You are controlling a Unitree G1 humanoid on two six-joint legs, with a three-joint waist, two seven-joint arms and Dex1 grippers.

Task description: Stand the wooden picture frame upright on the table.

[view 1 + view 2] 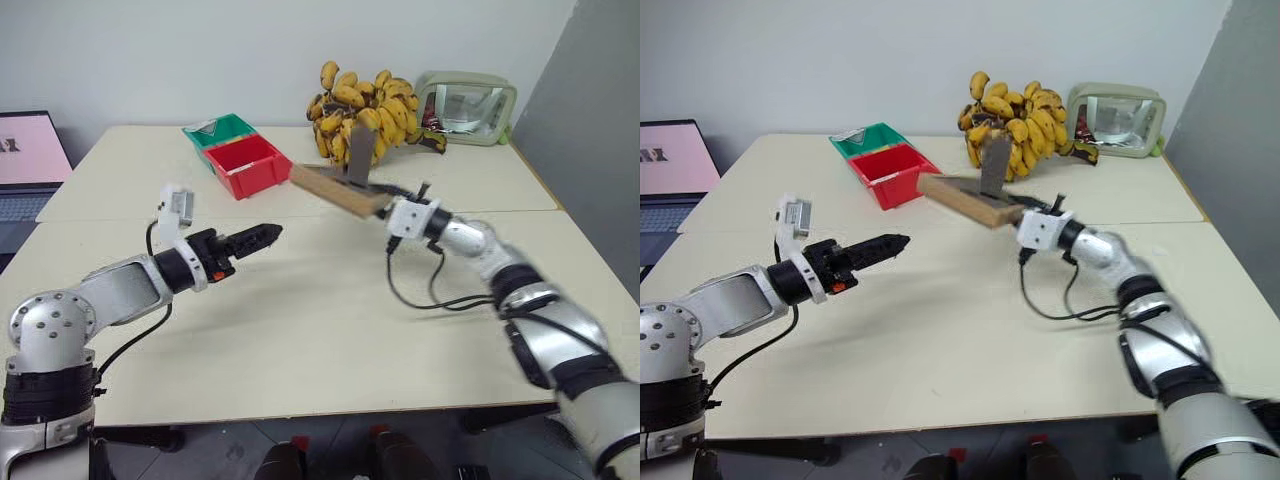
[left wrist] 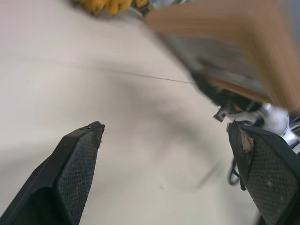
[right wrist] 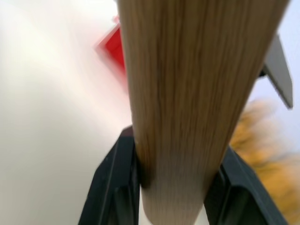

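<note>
Right gripper [image 3: 180, 187]: both black fingers [image 3: 112, 187] clamped on the edge of the wooden picture frame [image 1: 338, 189], one on each face. The frame is held clear above the table [image 1: 300, 330], lying near flat and tilted, back side up, with its grey fold-out stand [image 1: 359, 158] sticking upward.

Left gripper [image 2: 171, 159]: fingers [image 2: 77, 173] spread wide, grasping nothing, hovering over the tabletop apart from the frame, pointing toward it.

Table: pale cream, a seam running across its middle.

Behind the frame: red bin [image 1: 247, 165] touching a green bin [image 1: 220, 131]; banana bunch [image 1: 365, 110]; a pale green clear-fronted case [image 1: 466, 106].

Far left edge: laptop [image 1: 28, 160] with pink screen; a dark mark on it, possibly lettering, is unreadable.
</note>
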